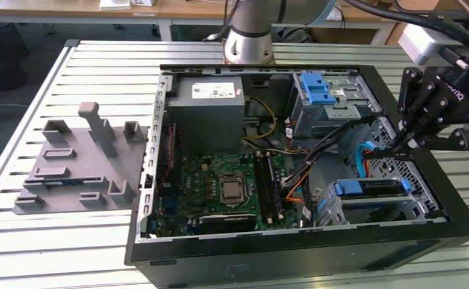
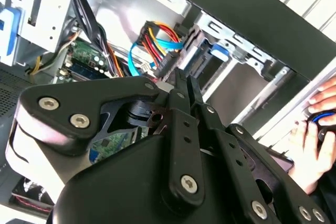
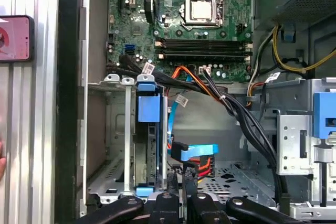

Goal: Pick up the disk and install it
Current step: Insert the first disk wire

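**Disk sits in its cage, jaws clenched on a cable connector**

Starting at the exterior view's left: a grey moulded fixture (image 1: 82, 162) lies on the slatted tabletop (image 1: 97, 66), well apart from the action. Next comes the open computer case (image 1: 298, 253), lying on its side with the green motherboard (image 1: 226, 186) facing up and the grey power-supply box (image 1: 210, 105) behind it. Further right stands a grey drive bay (image 1: 327, 111) topped by a blue latch piece (image 1: 318, 89).

And there's the disk (image 1: 368, 188)! It sits in the metal cage at the case's near right corner, its blue rail on top. In the first wrist view the disk (image 3: 148, 109) stands on edge between the cage's uprights, seated deep in the slot.

Over at the exterior view's right, the gripper (image 1: 398, 144) hangs over the case, tips pointing down by the blue and orange cables (image 1: 361, 161), near the disk but not touching it. In both wrist views the gripper (image 2: 184, 80) (image 3: 181, 203) shows its jaws closed on the cables' black connector.

In the second wrist view, a person's hand (image 2: 315, 129) rests outside the case wall.
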{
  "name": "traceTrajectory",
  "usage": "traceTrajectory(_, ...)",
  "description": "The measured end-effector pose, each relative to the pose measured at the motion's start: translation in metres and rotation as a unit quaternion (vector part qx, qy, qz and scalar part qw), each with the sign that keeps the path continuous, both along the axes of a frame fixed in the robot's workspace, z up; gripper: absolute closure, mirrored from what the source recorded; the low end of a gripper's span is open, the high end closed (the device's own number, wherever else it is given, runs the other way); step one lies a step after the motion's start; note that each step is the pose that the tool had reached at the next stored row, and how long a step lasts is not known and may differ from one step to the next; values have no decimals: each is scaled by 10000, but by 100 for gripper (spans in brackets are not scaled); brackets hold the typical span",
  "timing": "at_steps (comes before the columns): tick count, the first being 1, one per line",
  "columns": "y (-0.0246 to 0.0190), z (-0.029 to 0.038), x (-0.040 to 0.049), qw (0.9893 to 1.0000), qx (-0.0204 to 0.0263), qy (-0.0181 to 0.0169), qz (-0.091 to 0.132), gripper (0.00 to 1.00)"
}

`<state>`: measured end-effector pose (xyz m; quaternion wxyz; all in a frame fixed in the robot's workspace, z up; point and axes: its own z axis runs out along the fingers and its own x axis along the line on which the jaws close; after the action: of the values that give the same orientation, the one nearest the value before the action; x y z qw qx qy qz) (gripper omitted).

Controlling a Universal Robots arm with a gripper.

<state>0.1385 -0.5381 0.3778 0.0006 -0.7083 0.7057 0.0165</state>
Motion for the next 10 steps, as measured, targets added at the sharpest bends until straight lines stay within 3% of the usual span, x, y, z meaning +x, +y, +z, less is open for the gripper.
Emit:
traceTrajectory(2,8,-8,0,10000,1,-31,0,82)
traceTrajectory(8,11,-8,-12,10000,-7,-45,-1,82)
traceTrajectory(10,31,-12,-27,10000,-26,-58,0,81)
